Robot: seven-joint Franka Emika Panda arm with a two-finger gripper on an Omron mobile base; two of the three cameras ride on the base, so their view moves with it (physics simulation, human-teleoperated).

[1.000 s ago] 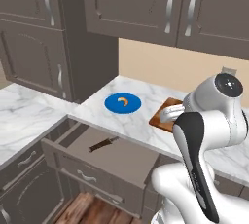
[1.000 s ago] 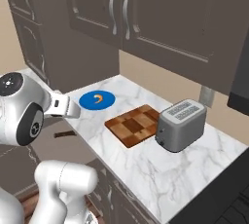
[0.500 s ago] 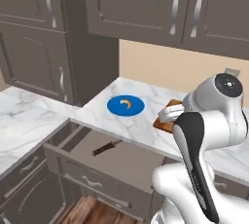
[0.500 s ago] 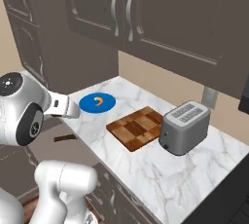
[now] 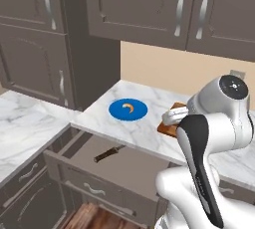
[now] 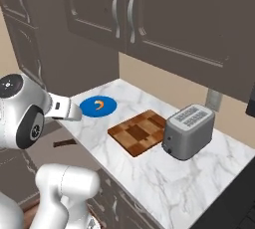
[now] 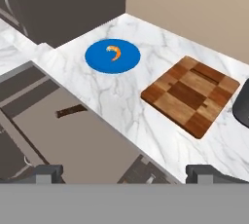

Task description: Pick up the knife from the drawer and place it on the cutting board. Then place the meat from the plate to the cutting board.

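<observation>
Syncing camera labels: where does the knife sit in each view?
Left base view: knife lower left of centre, in the open drawer.
Right base view: dark handle at left, below the counter edge.
Hand view: left of centre, in the drawer.
Shared landmark: blue plate on the counter beyond it.

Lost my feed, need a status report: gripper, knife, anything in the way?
Gripper open, empty, above the counter. Knife lying in the open drawer, partly under the counter edge. Cutting board bare, meat on the plate.
</observation>
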